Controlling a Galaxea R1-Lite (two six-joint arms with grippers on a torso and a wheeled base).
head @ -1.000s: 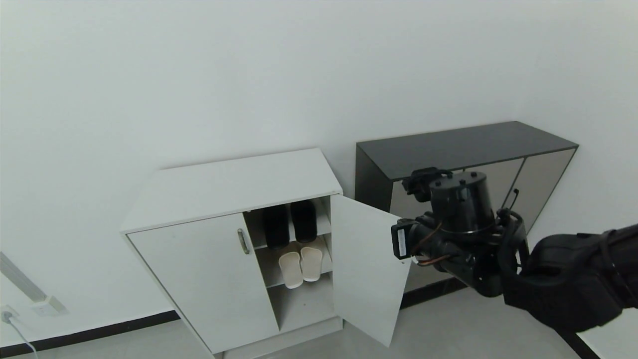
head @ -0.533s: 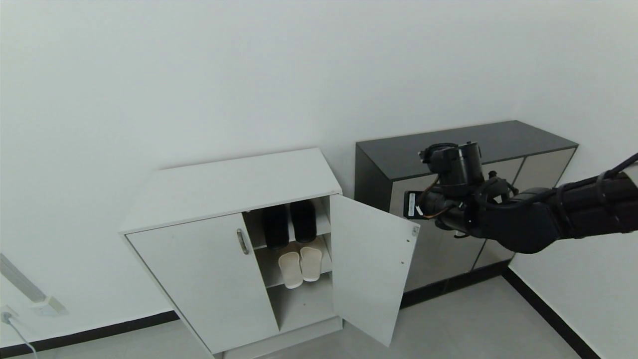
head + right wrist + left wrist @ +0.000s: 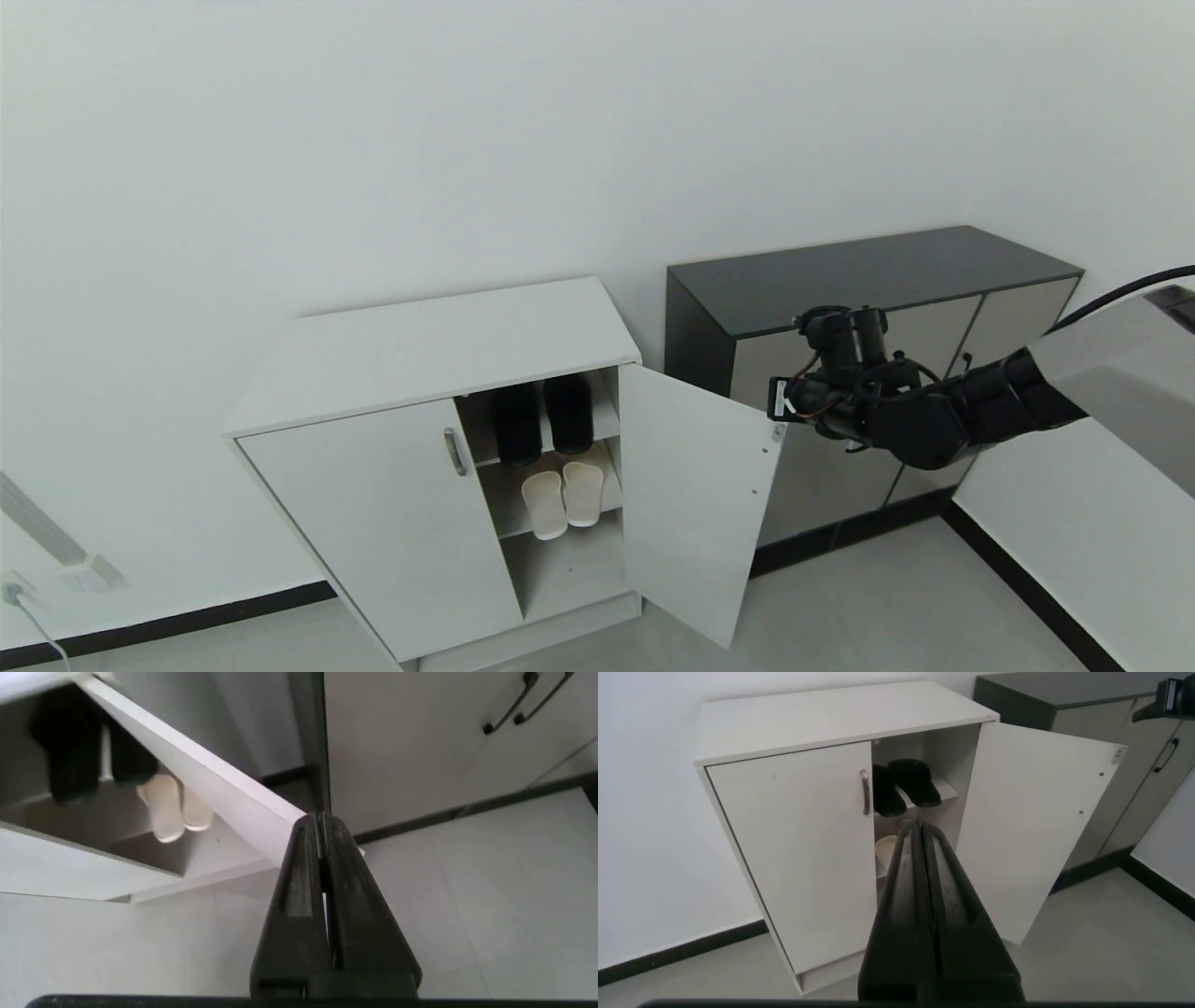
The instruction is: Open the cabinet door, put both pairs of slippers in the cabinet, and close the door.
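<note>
Inside the white wooden cabinet [image 3: 439, 345] both pairs are stowed, black slippers [image 3: 543, 420] on the top shelf, cream slippers [image 3: 563, 497] below, so only its open white door [image 3: 691, 504] needs shutting; my right gripper [image 3: 320, 821], clenched empty, sits just beside the door's outer edge, left gripper [image 3: 922, 831] clenched too.

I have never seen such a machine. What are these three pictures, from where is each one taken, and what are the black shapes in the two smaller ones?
This is a robot with two arms, each ending in a gripper, a two-fingered clamp. The big picture comes from a camera on its head, the small ones from cameras on its wrists. The black shapes are the left gripper and the right gripper, both shut and empty. The right one is near the edge of the open door of the white cabinet. Inside, black slippers lie on the upper shelf and pale slippers on the shelf below.
</note>
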